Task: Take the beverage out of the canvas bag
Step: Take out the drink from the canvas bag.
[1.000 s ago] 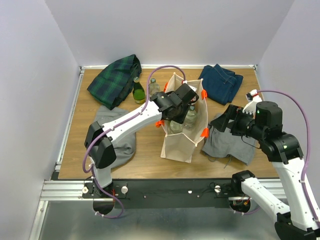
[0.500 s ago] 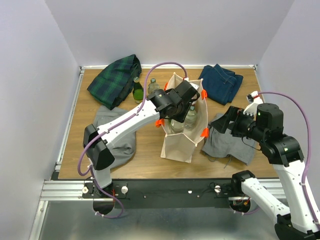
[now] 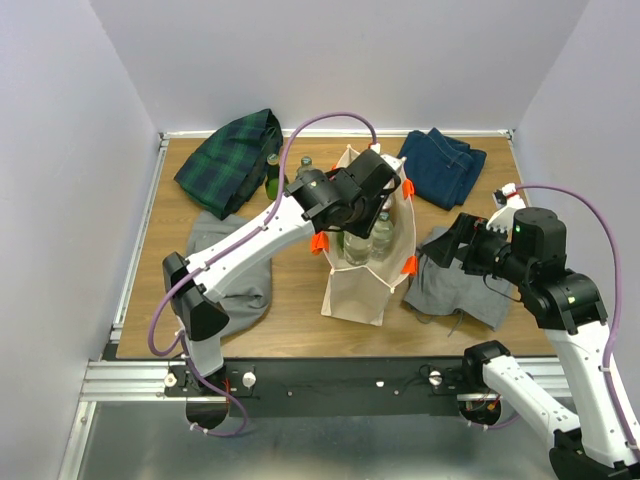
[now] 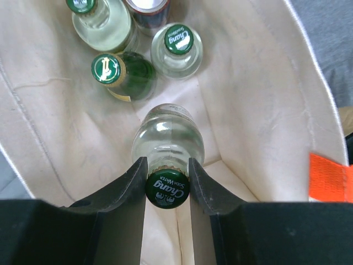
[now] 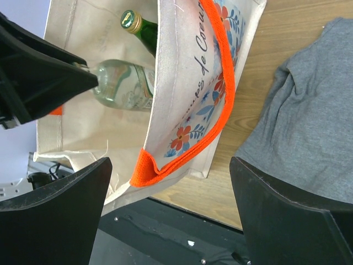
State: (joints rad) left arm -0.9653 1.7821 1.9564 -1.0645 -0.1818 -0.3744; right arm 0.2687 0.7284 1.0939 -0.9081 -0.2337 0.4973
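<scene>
Upright near the middle of the counter (image 3: 300,310) stands the canvas bag (image 3: 365,280), its mouth open toward the camera above. The left end effector (image 4: 167,172) reaches down into it and is clamped on the neck of a clear bottle (image 4: 168,138), one finger on each side just under the green cap (image 4: 167,189). That bottle hangs tilted inside the bag, its body below the fingers and close to the pale inner wall.

Deeper in the bag lie more drinks: a green bottle (image 4: 129,74) with a gold cap, a second clear bottle (image 4: 176,49) with a green cap touching it, and a third bottle (image 4: 102,25) at the far edge.

The right end effector (image 5: 174,187) hovers beside the bag's right side with its fingers spread wide and nothing between them. Its camera looks along the bag's flowered side panel and the orange handle (image 5: 220,83), with the held bottle visible through the opening. A grey cloth (image 3: 460,290) lies on the counter below this arm, just beside the bag.
</scene>
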